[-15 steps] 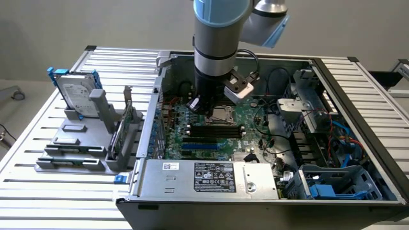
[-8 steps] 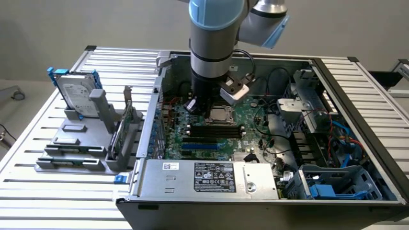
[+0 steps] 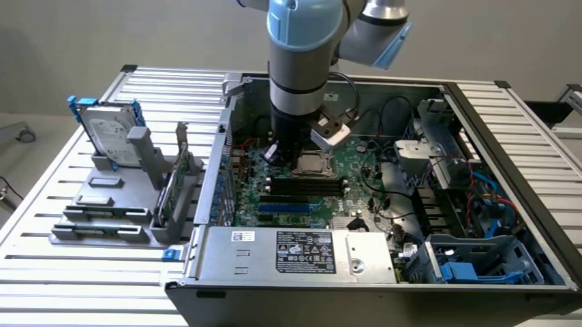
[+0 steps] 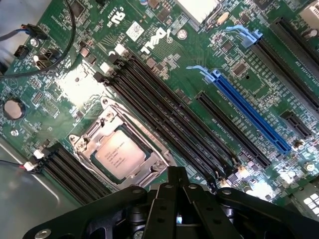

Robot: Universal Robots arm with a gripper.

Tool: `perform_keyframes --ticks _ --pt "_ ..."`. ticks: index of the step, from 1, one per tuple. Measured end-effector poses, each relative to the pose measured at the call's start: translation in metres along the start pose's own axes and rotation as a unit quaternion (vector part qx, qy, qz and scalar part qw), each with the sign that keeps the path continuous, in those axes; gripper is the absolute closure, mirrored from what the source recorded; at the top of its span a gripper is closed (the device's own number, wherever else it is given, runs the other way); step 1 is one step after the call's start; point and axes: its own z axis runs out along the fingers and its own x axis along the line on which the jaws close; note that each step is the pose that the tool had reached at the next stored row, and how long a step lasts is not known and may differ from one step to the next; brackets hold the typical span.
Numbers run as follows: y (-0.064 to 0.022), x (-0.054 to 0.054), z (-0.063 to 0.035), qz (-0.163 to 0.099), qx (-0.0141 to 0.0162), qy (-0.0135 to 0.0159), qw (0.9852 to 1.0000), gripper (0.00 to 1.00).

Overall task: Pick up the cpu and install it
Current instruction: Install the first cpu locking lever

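The cpu (image 4: pixel 121 155) sits flat in its socket (image 4: pixel 89 137) on the green motherboard (image 4: pixel 164 64), with the metal frame of the socket around it and its silvery top facing up. In the exterior view the cpu (image 3: pixel 314 162) is near the centre of the open computer case (image 3: pixel 509 170), and the arm (image 3: pixel 298 75) stands over the board just at the 10 o'clock side of it. The gripper (image 4: pixel 175 185) is closed, its black fingers (image 4: pixel 169 199) are together and hold nothing; the tips hang just above the board, close beside the socket but not touching the chip. Long black memory slots (image 4: pixel 164 117) run beside the socket, and a blue expansion slot (image 4: pixel 249 112) lies further away. Outside the case, at 9 o'clock in the exterior view, a hard drive (image 3: pixel 111 136) with blue rails stands upright in a grey holder (image 3: pixel 100 211) on the slatted table (image 3: pixel 54 272).
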Motion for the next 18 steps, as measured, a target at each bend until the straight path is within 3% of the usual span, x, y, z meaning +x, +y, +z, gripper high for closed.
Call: perform_keyframes --ticks 7,11,15,18 --pt "-0.0048 0.000 0.0126 0.000 -0.0028 -0.0014 1.0000 0.89" --pt "-0.0061 0.001 0.0149 0.000 -0.0064 -0.0045 1.0000 0.89" --pt "-0.0064 0.001 0.0131 -0.001 -0.0085 -0.0066 0.9999 0.89" --pt "-0.0080 0.003 0.0012 -0.001 -0.0086 -0.0066 0.9999 0.89"
